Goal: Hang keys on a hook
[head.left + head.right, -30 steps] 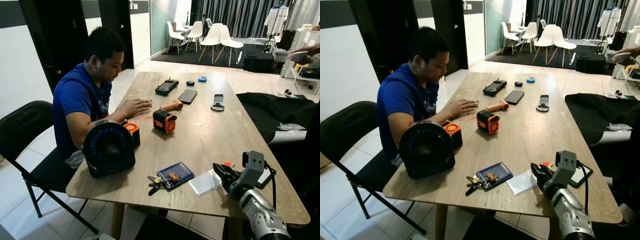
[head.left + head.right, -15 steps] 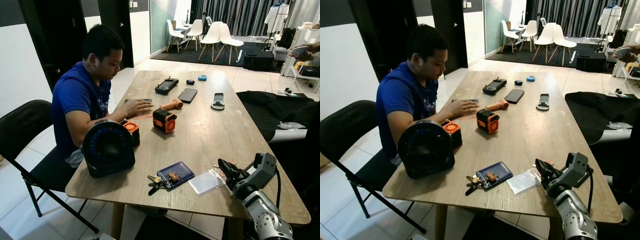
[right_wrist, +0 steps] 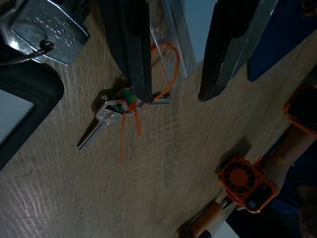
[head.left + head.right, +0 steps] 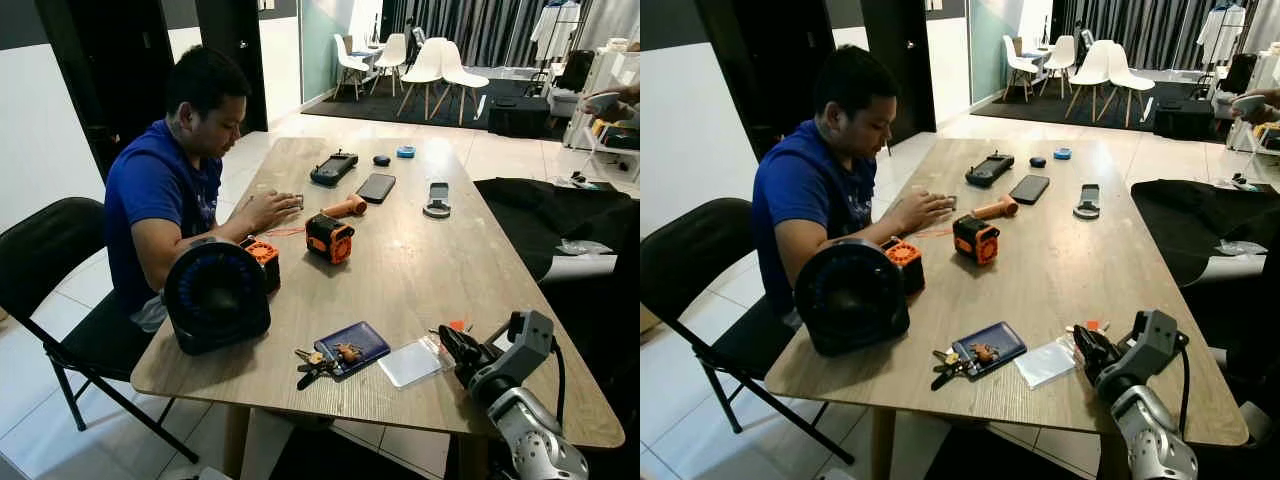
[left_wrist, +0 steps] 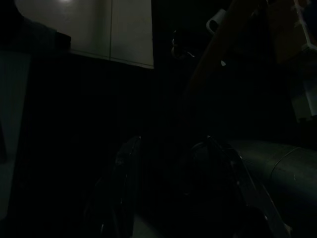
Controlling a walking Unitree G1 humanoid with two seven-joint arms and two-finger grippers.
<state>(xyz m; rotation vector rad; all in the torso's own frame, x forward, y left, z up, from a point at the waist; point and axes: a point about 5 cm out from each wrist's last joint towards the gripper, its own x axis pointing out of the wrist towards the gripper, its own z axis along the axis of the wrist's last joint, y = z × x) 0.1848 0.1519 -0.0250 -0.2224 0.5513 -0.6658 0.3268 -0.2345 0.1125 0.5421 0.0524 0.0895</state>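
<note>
A small silver key [image 3: 99, 124] on a ring with an orange tie lies on the wooden table [image 4: 420, 260] near its front right corner. My right gripper [image 3: 174, 96] hovers open just above it. One black finger [image 3: 130, 44] ends right over the key ring and the other stands clear to the side. From the head camera, the right gripper [image 4: 447, 342] points along the table next to the orange tie [image 4: 455, 325]. Another bunch of keys [image 4: 310, 364] lies beside a blue wallet [image 4: 352, 345] at the front edge. The left wrist view is very dark.
A person [image 4: 165, 190] in a blue shirt sits at the table's left side, handling a small item. On the table are a round black fan [image 4: 217, 297], orange devices [image 4: 329, 240], a clear plastic bag [image 4: 412, 362], a phone [image 4: 376, 187] and a black flat device [image 3: 20, 109].
My right arm has shifted a little to the right, its fingertips staying by the orange-tied key. The person has lifted their hands with a small item.
</note>
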